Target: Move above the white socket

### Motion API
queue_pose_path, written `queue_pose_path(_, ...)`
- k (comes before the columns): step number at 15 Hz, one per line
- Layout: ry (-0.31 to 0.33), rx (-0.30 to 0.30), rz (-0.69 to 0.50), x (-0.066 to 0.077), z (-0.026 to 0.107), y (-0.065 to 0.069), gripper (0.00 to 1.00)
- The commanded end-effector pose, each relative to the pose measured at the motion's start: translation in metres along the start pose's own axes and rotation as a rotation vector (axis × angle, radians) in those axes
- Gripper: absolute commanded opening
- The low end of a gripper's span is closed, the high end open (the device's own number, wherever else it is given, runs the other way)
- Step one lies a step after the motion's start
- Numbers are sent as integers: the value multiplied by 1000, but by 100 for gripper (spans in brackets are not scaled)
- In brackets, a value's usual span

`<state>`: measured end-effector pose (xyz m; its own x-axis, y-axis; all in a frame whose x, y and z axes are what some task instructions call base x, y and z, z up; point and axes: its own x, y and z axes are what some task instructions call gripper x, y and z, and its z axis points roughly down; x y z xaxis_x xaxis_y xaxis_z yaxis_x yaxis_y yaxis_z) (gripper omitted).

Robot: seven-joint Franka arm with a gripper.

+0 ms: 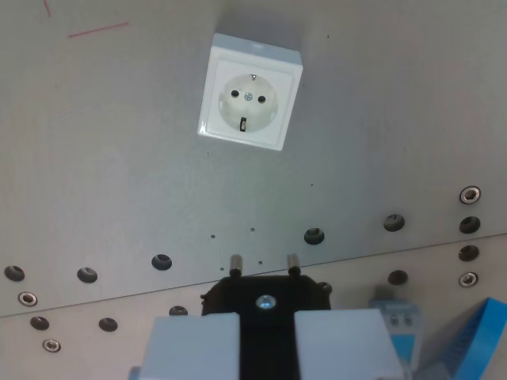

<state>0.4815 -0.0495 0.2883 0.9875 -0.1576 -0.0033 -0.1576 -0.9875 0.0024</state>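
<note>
A white square socket sits on the grey metal plate near the top middle of the wrist view, its round recess with two holes facing up. My gripper is at the bottom middle, its two pale fingers shut on a black plug. The plug's two metal pins point toward the socket. The plug sits well below the socket in the picture, a little to the wrist view's right of it.
The grey plate has a row of bolt holes and a seam across the lower part. A blue and white part lies at the lower right. A red pen mark is at the top left.
</note>
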Motion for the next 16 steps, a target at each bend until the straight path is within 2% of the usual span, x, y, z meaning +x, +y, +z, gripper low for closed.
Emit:
queue_pose_path(1,0,0,1,0,0,0,0)
queue_pose_path(10,2,0,13,0,2,0,0)
queue_pose_path(16,23,3,44,0,11,0,0)
